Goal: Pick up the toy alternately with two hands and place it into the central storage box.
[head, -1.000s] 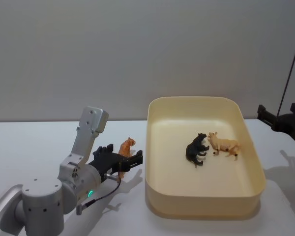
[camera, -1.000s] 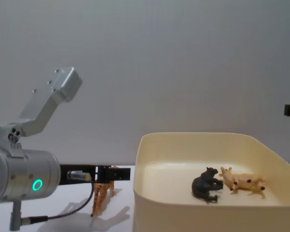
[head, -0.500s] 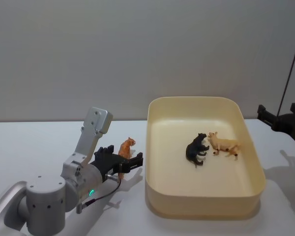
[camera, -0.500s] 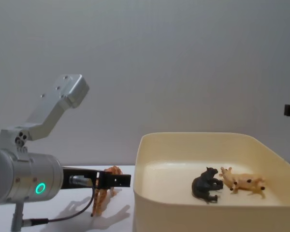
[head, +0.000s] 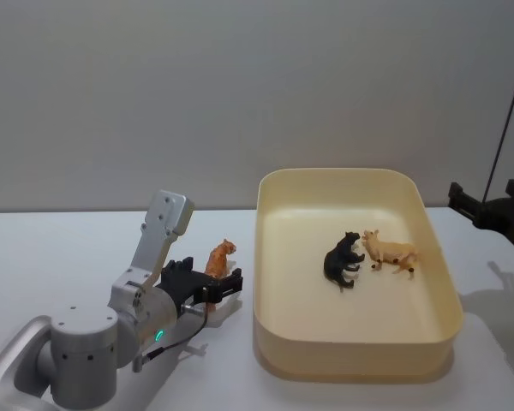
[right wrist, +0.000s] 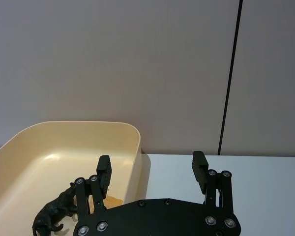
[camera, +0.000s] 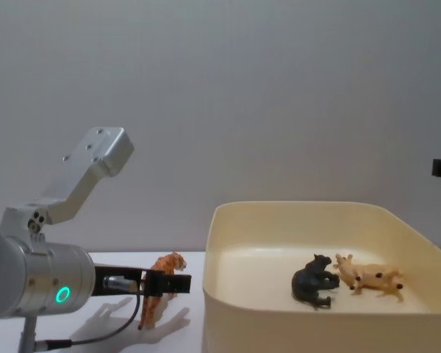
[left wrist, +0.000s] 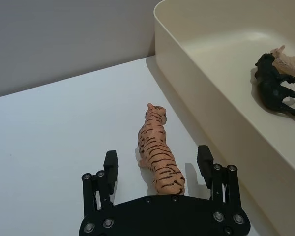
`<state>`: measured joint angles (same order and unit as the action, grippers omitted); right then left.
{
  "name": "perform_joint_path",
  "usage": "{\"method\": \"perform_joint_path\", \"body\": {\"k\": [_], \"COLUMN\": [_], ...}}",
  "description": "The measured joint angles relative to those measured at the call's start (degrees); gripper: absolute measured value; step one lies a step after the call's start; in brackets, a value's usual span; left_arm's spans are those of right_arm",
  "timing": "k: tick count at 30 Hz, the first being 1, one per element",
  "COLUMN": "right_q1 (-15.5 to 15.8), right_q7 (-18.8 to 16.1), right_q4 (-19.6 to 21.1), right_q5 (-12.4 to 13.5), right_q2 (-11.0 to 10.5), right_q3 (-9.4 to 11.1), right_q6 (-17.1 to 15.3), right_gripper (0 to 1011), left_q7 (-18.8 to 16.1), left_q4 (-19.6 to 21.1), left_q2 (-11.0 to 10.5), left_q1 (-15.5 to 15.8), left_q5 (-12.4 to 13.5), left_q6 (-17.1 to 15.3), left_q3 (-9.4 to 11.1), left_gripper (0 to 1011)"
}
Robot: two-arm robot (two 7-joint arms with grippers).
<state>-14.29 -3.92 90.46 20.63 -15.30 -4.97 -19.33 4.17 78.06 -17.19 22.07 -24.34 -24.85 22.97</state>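
Note:
An orange striped toy tiger (head: 220, 257) (left wrist: 159, 156) (camera: 166, 263) stands on the white table just left of the cream-yellow storage box (head: 351, 358) (left wrist: 211, 93) (camera: 279, 323). My left gripper (head: 212, 274) (left wrist: 157, 155) (camera: 173, 282) is open, one finger on each side of the tiger's hindquarters, with a gap to each flank. My right gripper (head: 488, 210) (right wrist: 152, 162) hangs open in the air beyond the box's right side, holding nothing.
A black toy animal (head: 341, 259) (camera: 316, 281) and a tan one (head: 390, 251) (camera: 371, 277) lie side by side in the box. The box wall stands close to the left gripper's inner finger. Bare white table stretches left of the tiger.
The left gripper has sunk a little and drawn slightly back around the tiger, its elbow shifting. The tiger, the box and the right gripper have stayed put.

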Motion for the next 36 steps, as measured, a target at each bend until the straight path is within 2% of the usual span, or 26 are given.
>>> {"method": "perform_joint_path", "body": {"k": [5,6,12,13,16,17,20,23,25,29,36], "right_q1": [0.00,0.00,0.00,0.00,0.00,0.00,0.00,0.00,0.00,0.00,0.00], "right_q7": [0.00,0.00,0.00,0.00,0.00,0.00,0.00,0.00,0.00,0.00,0.00], "right_q4": [0.00,0.00,0.00,0.00,0.00,0.00,0.00,0.00,0.00,0.00,0.00], "right_q5": [0.00,0.00,0.00,0.00,0.00,0.00,0.00,0.00,0.00,0.00,0.00], "right_q2": [0.00,0.00,0.00,0.00,0.00,0.00,0.00,0.00,0.00,0.00,0.00], "right_q3": [0.00,0.00,0.00,0.00,0.00,0.00,0.00,0.00,0.00,0.00,0.00], "right_q6": [0.00,0.00,0.00,0.00,0.00,0.00,0.00,0.00,0.00,0.00,0.00], "right_gripper": [1001,1001,1001,1001,1001,1001,1001,1001,1001,1001,1001], "left_q7": [-0.17,-0.25,-0.35,-0.38,-0.42,-0.45,-0.46,-0.46,-0.50,-1.34,-4.96], "left_q4": [-0.51,-0.75,-1.14,-1.24,-1.35,-1.41,-1.51,-1.52,-1.52,-1.48,-1.06], "left_q2": [0.16,0.23,0.36,0.39,0.42,0.44,0.46,0.48,0.50,0.62,1.25], "left_q1": [0.16,0.25,0.39,0.42,0.45,0.47,0.50,0.51,0.51,0.51,0.63], "left_q5": [0.08,0.11,0.16,0.17,0.18,0.19,0.22,0.31,0.38,0.56,1.21], "left_q6": [0.06,0.10,0.17,0.18,0.20,0.21,0.23,0.27,0.32,0.71,3.01], "left_q3": [-0.03,-0.04,-0.07,-0.08,-0.09,-0.10,-0.10,-0.12,-0.12,-0.12,-0.17], "left_gripper": [908,845,703,634,576,512,452,329,298,298,296]}}
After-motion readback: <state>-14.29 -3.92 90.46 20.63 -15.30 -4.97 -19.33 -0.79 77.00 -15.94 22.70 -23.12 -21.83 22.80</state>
